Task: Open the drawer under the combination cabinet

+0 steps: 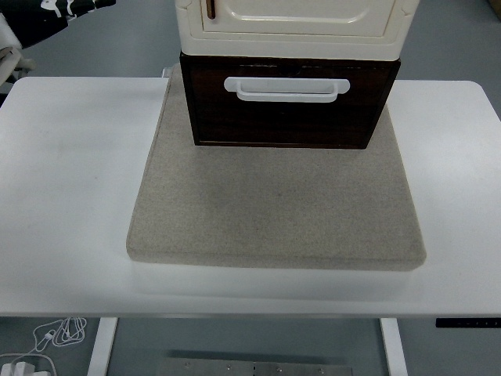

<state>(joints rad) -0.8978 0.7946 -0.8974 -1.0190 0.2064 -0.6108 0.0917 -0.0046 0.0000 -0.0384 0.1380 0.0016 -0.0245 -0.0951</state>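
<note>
A cream cabinet [290,19] stands at the back middle of the table, on top of a dark brown drawer [290,106]. The drawer has a white bar handle [286,88] across its front, and that front sits about level with the cabinet's front edge. Both rest on a grey mat [274,204]. Only a black part of my left arm [35,19] shows, in the top left corner, off the table and far from the handle. My right arm is out of view.
The white table [63,172] reaches out on both sides of the mat. A white cable [55,333] lies on the floor below the near left edge. Grey floor shows behind the table.
</note>
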